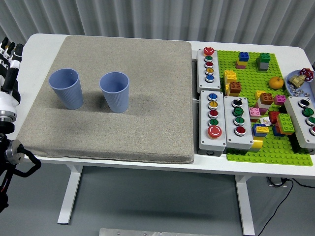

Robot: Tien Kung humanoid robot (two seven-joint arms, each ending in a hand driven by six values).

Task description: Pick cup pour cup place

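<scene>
Grey corrugated wall panels stand behind a white table, and most of the table top is covered by a thick beige mat; on this mat, toward ten o'clock from its centre, two blue cups stand upright and apart from each other, the left cup and the right cup, both with the mouth up; from where I look I cannot tell if anything is inside them.

At the right side of the table, around three o'clock, a green building-block baseplate carries many coloured bricks, a small orange fruit and a blue dish with small things in it; between the mat and the baseplate there are grey button boxes with red, green, yellow and blue push buttons; I see no brand, label or writing that can be read, the markings on the boxes are too small.

The robot's left hand is at the nine o'clock edge, beside the table and well apart from the cups; its fingers point up, look relaxed and hold nothing; the right hand is not visible.

I judge that the task is at its first step, the picking is not yet begun; the next move calls for the left hand to reach toward three o'clock, to the left cup, and close around its wall without tipping it.
</scene>
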